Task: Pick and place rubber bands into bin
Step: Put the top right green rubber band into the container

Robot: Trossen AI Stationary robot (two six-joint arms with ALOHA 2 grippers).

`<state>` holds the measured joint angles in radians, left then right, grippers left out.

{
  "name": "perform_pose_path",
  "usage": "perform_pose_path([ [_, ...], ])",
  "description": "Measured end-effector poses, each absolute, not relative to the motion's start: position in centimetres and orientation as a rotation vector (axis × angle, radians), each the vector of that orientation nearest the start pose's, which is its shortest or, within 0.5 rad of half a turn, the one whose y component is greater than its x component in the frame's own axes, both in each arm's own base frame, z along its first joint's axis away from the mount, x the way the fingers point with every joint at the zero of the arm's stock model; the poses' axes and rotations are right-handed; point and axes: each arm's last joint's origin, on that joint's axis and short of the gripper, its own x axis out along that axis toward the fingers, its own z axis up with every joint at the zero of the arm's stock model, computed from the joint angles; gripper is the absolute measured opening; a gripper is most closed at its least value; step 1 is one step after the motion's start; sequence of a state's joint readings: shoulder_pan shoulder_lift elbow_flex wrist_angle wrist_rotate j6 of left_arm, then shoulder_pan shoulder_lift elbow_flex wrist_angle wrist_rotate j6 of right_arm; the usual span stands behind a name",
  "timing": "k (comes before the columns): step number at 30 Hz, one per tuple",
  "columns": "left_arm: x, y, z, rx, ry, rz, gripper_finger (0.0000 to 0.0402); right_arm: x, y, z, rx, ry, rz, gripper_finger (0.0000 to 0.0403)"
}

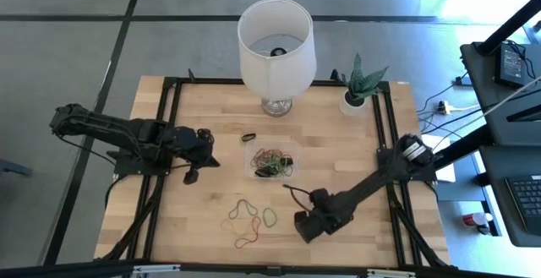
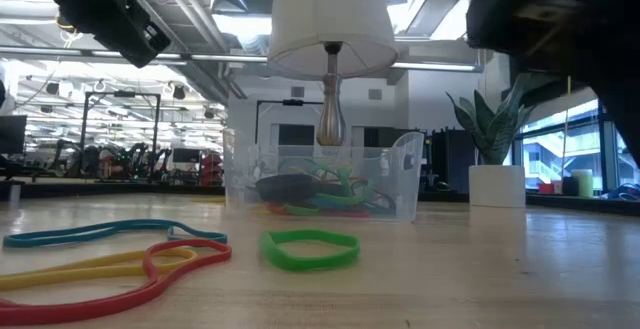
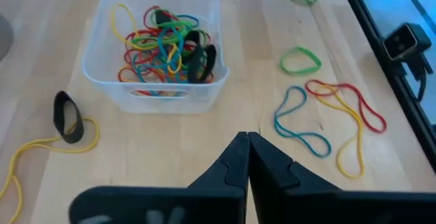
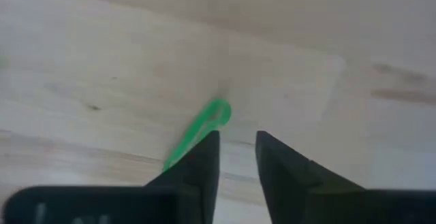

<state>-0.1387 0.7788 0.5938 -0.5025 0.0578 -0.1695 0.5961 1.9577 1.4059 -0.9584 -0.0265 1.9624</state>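
The clear bin (image 1: 270, 161) (image 3: 157, 47) stands mid-table, holding a tangle of coloured rubber bands (image 3: 163, 43). Loose bands lie nearer the near edge: green (image 3: 300, 60), blue (image 3: 300, 125), red and yellow (image 3: 347, 108). A black band (image 3: 67, 118) on a yellow one lies on the bin's far-left side. My left gripper (image 3: 246, 142) (image 1: 203, 155) is shut and empty, above the table left of the bin. My right gripper (image 4: 238, 142) (image 1: 319, 219) is low over the table right of the loose bands, narrowly open. A small green band (image 4: 204, 125) runs beside one finger. My right gripper points down at the table with the small green band's end (image 4: 216, 112) just beside one fingertip (image 4: 208, 149). The band passes behind that finger, outside the gap. I cannot tell whether the finger touches it.
A white lampshade on a metal foot (image 1: 275, 46) stands at the far edge behind the bin. A white plant pot (image 1: 355, 99) with a spiky plant sits at the far right corner. Black frame rails (image 1: 390, 143) run along the table's sides.
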Motion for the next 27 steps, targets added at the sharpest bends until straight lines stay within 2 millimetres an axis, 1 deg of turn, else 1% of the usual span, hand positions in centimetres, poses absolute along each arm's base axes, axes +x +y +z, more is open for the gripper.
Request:
perform_pose_path([
  [5, 15.7, -2.4, 24.1, -0.124, 0.705, -0.158, 0.0001, 30.1, 21.4, 15.8, 1.119, 1.298, -1.068, 0.0131],
  [8, 15.7, -2.4, 24.1, -0.124, 0.706, -0.158, 0.0003, 30.6, 21.7, 14.9, 1.148, 1.285, -1.057, 0.0139],
  [11, 15.7, -2.4, 24.1, -0.125, 0.706, -0.158, 0.0002, 31.2, 22.1, 13.9, 1.168, 1.279, -1.034, 0.0139],
  [14, 15.7, -2.4, 24.1, -0.127, 0.707, -0.157, 0.0001, 31.4, 22.2, 13.0, 1.158, 1.288, -1.045, 0.0123],
  [16, 15.7, -2.4, 24.1, -0.135, 0.708, -0.157, 0.0003, 31.4, 22.3, 12.8, 1.159, 1.299, -1.048, 0.0092],
  [17, 15.7, -2.4, 24.1, -0.14, 0.708, -0.157, 0.0003, 31.5, 22.3, 12.8, 1.163, 1.3, -1.045, 0.0068],
  [18, 15.7, -2.4, 24.1, -0.144, 0.709, -0.159, 0.0003, 31.5, 22.3, 13.0, 1.163, 1.299, -1.037, 0.0041],
  [19, 15.7, -2.4, 24.1, -0.145, 0.709, -0.16, 0.0003, 31.7, 22.4, 13.5, 1.15, 1.292, -1.026, 0.0022],
  [20, 15.7, -2.4, 24.1, -0.145, 0.709, -0.16, 0.0002, 31.8, 22.5, 14.0, 1.128, 1.28, -1.023, 0.0013],
  [22, 15.7, -2.4, 24.1, -0.149, 0.709, -0.159, 0.0001, 32.0, 22.5, 15.4, 1.065, 1.25, -1.038, 0.0013],
  [25, 15.7, -2.4, 24.1, -0.148, 0.709, -0.159, 0.0003, 33.0, 21.9, 19.4, 1.019, 1.2, -1.012, 0.0005],
  [27, 15.7, -2.4, 24.1, -0.145, 0.709, -0.152, 0.0004, 33.7, 21.4, 21.7, 0.958, 1.164, -1.004, 0.0004],
])
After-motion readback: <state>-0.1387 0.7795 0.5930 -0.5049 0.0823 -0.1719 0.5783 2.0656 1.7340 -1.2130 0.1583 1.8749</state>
